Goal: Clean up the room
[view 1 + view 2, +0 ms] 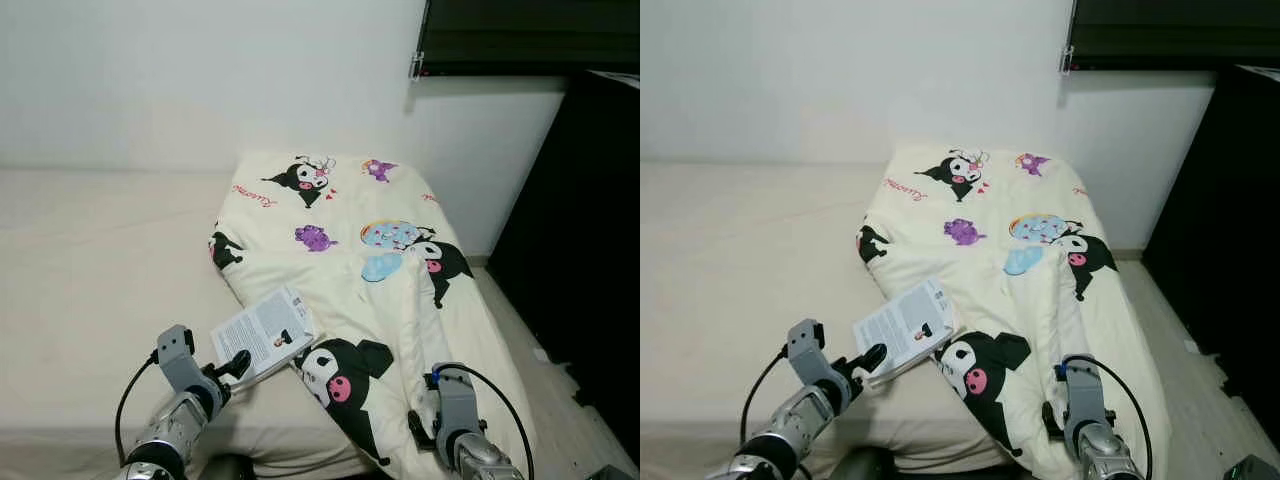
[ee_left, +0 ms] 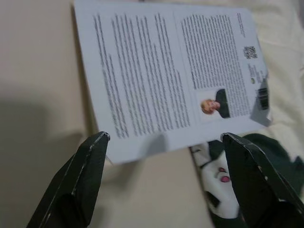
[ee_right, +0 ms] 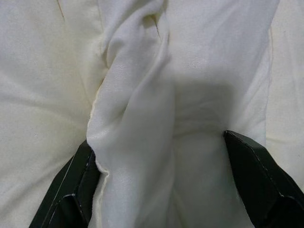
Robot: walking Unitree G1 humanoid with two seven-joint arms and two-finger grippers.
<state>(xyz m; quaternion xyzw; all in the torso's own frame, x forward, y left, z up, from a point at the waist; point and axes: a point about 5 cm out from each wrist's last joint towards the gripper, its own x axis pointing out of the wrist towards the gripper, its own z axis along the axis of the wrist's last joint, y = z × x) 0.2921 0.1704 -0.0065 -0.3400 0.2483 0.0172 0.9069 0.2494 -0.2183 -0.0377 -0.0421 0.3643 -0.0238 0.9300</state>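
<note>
Clearly the thick, stiff paperback (image 1: 264,333) lay on the bed's near edge, at the quilt's (image 1: 350,240) eight o'clock; left gripper (image 2: 161,142) gaped wide before its near edge, the likeliest hold; right gripper (image 3: 161,142) gaped over a quilt fold

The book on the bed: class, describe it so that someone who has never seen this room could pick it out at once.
Start at the bed against the white wall, where a cream quilt printed with black cartoon figures lies on the right half. At the quilt's near left edge lies a thin book, just ahead of the left tool. It is the one flat white thing, covered in small print with a little portrait photo.
</note>
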